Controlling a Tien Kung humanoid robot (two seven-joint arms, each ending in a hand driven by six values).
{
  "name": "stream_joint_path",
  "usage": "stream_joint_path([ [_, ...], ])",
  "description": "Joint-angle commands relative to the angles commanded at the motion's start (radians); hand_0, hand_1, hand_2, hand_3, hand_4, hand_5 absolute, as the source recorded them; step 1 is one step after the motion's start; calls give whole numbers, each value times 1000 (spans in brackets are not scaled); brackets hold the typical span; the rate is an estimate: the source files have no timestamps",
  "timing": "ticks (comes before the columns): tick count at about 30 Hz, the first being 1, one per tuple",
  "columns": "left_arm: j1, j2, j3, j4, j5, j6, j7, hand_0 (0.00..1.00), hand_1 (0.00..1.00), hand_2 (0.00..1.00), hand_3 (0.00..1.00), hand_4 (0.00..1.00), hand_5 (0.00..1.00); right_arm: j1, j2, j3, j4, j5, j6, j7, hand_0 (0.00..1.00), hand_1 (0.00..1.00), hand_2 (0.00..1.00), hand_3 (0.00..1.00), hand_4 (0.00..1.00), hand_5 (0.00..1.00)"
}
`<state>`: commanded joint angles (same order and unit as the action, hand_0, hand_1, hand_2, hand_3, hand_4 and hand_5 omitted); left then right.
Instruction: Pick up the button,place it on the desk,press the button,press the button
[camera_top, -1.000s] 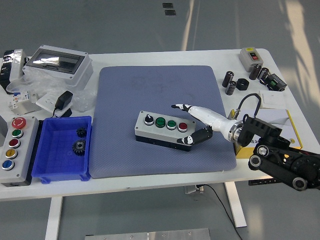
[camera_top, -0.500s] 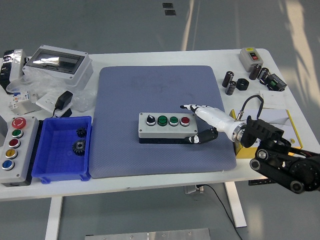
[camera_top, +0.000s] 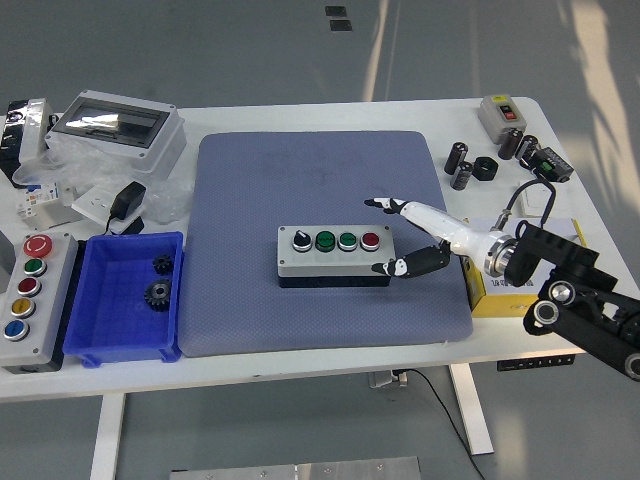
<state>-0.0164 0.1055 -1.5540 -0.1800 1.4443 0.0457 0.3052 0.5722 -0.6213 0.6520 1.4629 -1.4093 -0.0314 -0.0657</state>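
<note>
My right hand (camera_top: 420, 235) hovers beside the button box (camera_top: 334, 256), fingers apart, empty. It looks rigid, fairly hefty; I'd grip its long sides.

One head view only, set high on the robot's side, facing forward and down; most of the white bench (camera_top: 300, 360) fits in frame, its near edge low in the picture, grey floor beyond its far edge; the right arm enters from the lower right corner; moderately distant, nothing close up.
</note>
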Motion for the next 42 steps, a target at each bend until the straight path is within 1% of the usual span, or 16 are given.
stream_joint_path([
  [3, 5, 2, 2, 0, -7, 3, 3, 633, 590, 536, 583, 591, 183, 18, -44, 48, 65, -63, -57, -68, 998, 980, 998, 998, 844, 223],
  [4, 5, 2, 3, 0, -8, 4, 3, 633, 590, 536, 583, 591, 183, 26, -55, 55, 84, -83, -55, -92, 998, 980, 998, 998, 844, 223],
  [7, 5, 4, 4, 0, -11, 5, 3, 633, 590, 535, 583, 591, 185, 66, -82, 44, 139, -131, 21, -182, 998, 988, 998, 998, 841, 225],
  [10, 3, 6, 7, 0, -15, 6, 3, 633, 590, 535, 583, 591, 185, 108, -96, 18, 172, -84, 130, -275, 998, 988, 998, 998, 841, 225],
  [12, 3, 6, 8, 0, -17, 6, 3, 633, 590, 535, 583, 591, 185, 124, -99, 12, 184, -42, 193, -318, 998, 988, 998, 998, 841, 225],
  [13, 3, 6, 10, 0, -19, 6, 3, 633, 590, 535, 583, 592, 185, 131, -100, 15, 189, -15, 227, -339, 955, 943, 980, 998, 733, 207],
  [15, 4, 6, 12, 0, -22, 7, 4, 633, 590, 535, 583, 592, 185, 139, -99, 27, 194, 36, 285, -364, 955, 943, 980, 998, 733, 207],
  [18, 6, 7, 15, 0, -27, 7, 4, 633, 590, 535, 583, 592, 185, 146, -95, 51, 193, 102, 352, -376, 955, 943, 980, 998, 733, 207],
  [19, 6, 7, 16, 0, -28, 7, 5, 633, 589, 536, 583, 591, 185, 148, -93, 56, 191, 124, 372, -379, 55, 205, 292, 945, 454, 61],
  [21, 7, 7, 17, 0, -30, 8, 5, 633, 589, 536, 583, 591, 185, 153, -86, 60, 183, 153, 393, -383, 55, 205, 292, 945, 454, 61],
  [24, 6, 7, 18, 0, -31, 7, 4, 633, 589, 536, 583, 591, 185, 159, -70, 53, 162, 171, 394, -386, 55, 205, 292, 945, 454, 61],
  [25, 5, 7, 19, 0, -31, 7, 4, 633, 589, 536, 582, 591, 187, 161, -64, 49, 156, 173, 391, -387, 2, 125, 247, 959, 351, 2],
  [30, 2, 6, 19, 0, -30, 7, 4, 633, 589, 536, 582, 591, 187, 170, -31, 16, 116, 162, 370, -392, 2, 125, 247, 959, 351, 2],
  [31, 2, 6, 18, 0, -29, 7, 4, 632, 589, 536, 582, 591, 188, 171, -27, 12, 110, 159, 367, -394, 2, 118, 237, 939, 321, 2],
  [32, 2, 7, 18, 0, -29, 7, 4, 632, 589, 536, 582, 591, 188, 171, -24, 7, 106, 157, 365, -395, 2, 118, 237, 939, 321, 2],
  [42, 3, 5, 17, 0, -28, 7, 5, 632, 590, 535, 582, 591, 190, 169, -12, -29, 103, 158, 360, -398, 2, 114, 231, 922, 294, 2],
])
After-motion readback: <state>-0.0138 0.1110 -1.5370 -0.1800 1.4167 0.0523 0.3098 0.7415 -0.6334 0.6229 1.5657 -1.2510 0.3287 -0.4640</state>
